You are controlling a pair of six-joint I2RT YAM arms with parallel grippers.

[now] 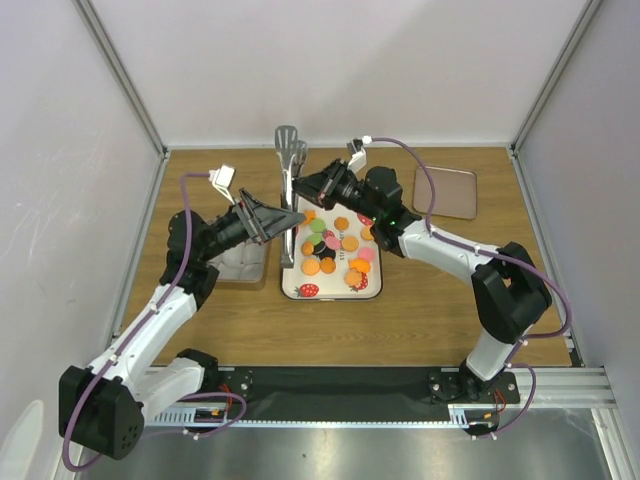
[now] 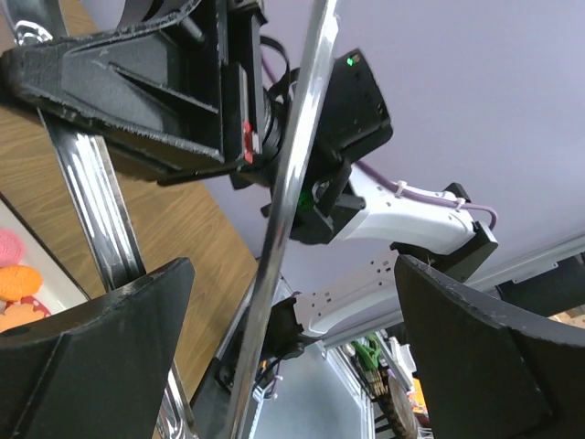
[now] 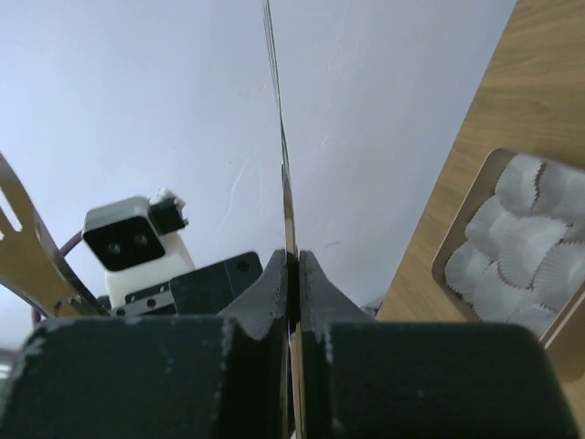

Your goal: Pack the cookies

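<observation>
The cookies (image 1: 335,245) lie in a white tray (image 1: 330,291) at mid-tabletop (image 1: 420,300). Paper cups (image 3: 521,229) fill a tin (image 3: 445,258) toward the left edge. The right gripper (image 3: 291,274) is clamped on the tongs (image 1: 288,150). The left gripper (image 2: 292,270) is apart, with one tong arm between its fingers.

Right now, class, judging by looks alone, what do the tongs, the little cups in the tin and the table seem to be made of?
Tongs: polished metal, probably steel; mirror-bright, with sharp reflections.
Cups: thin white paper, it seems; finely pleated, matte walls.
Table: wood or a wood-look laminate; brown grain lines and a dull sheen.
</observation>
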